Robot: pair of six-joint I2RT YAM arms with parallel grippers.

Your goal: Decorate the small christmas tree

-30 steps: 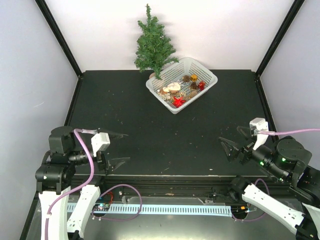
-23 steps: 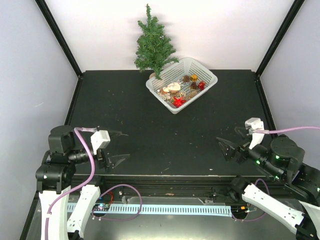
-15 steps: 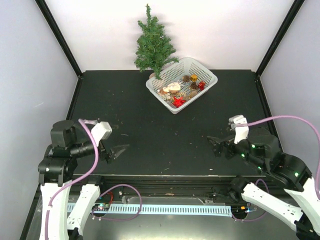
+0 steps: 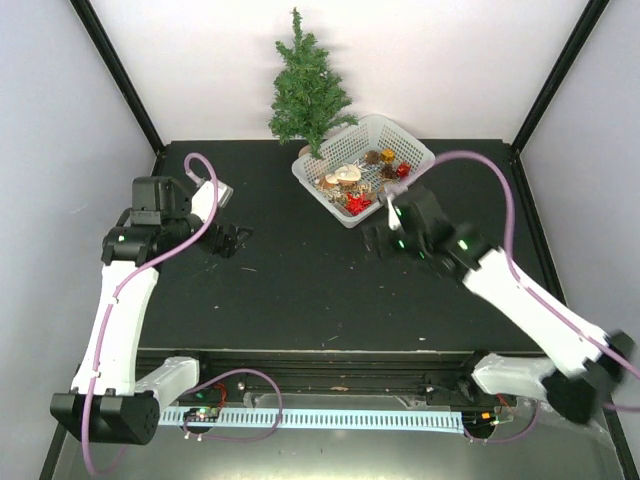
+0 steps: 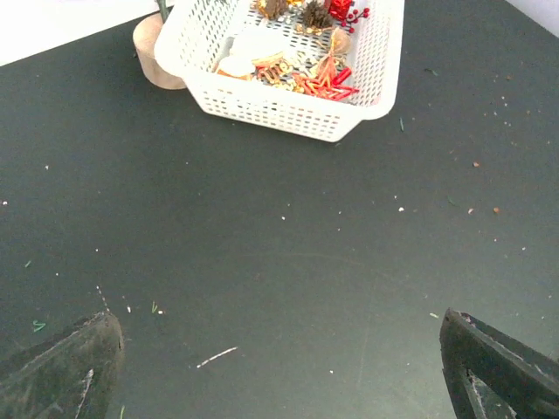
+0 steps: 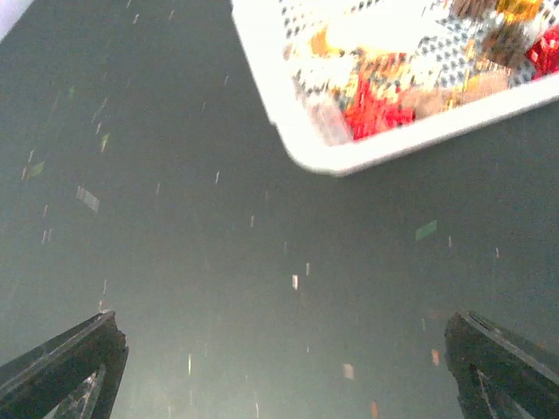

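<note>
The black table (image 4: 300, 280) carries everything. The small christmas tree (image 4: 308, 90) is stood upright at the far left corner of the white basket (image 4: 320, 197), its wooden base (image 5: 153, 57) just beside the basket wall; no ornament is seen on its branches.

The left tool (image 4: 230, 240) is held well to the left of the basket, the right tool (image 4: 378, 238) just in front of its near corner. Both are spread wide and nothing is gripped.

Inside the basket lie a pale wooden piece (image 4: 345, 175), a red star (image 4: 356, 203) and pine cones (image 4: 375, 157).

The reach for a first ornament is judged to be in hand. Next, the right tool would need to be brought over the basket and lowered onto one piece.
</note>
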